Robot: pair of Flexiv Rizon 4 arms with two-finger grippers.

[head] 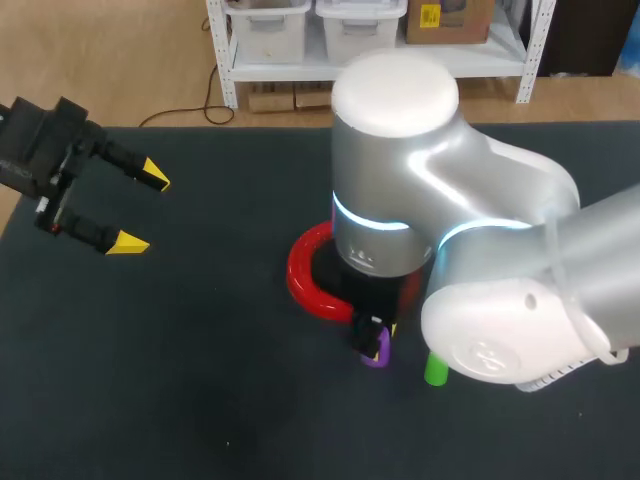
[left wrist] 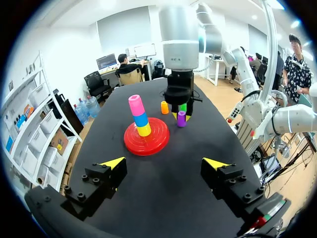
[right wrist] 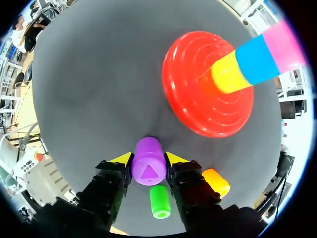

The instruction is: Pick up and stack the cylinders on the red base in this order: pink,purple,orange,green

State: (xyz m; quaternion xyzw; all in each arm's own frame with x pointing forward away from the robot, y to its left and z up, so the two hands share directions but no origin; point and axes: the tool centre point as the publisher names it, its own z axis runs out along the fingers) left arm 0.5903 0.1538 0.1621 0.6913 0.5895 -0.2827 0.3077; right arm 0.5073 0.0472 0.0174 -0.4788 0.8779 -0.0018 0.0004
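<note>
Dark table (head: pixel 200 400) is filled centre-right by the right arm (head: pixel 470 240); red base (head: pixel 305 272) at centre is topped by a yellow-blue-pink stack (left wrist: pixel 140 116). Upper left, left gripper (head: pixel 135 212) is spread wide; purple cylinder (right wrist: pixel 147 171) is clamped in right gripper (right wrist: pixel 148 159), green cylinder (head: pixel 436 368) and orange cylinder (left wrist: pixel 164 107) nearby.

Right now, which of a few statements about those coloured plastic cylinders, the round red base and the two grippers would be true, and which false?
1. The right gripper grips the purple plastic cylinder from two sides. True.
2. The left gripper holds the small orange cylinder. False: it is open and empty, and the orange one sits on the black table.
3. On the round red base, a yellow cylinder is lowest, a blue cylinder above it, a pink cylinder on top. True.
4. The green cylinder tops the stack. False: it is on the table, near the orange one.
</note>
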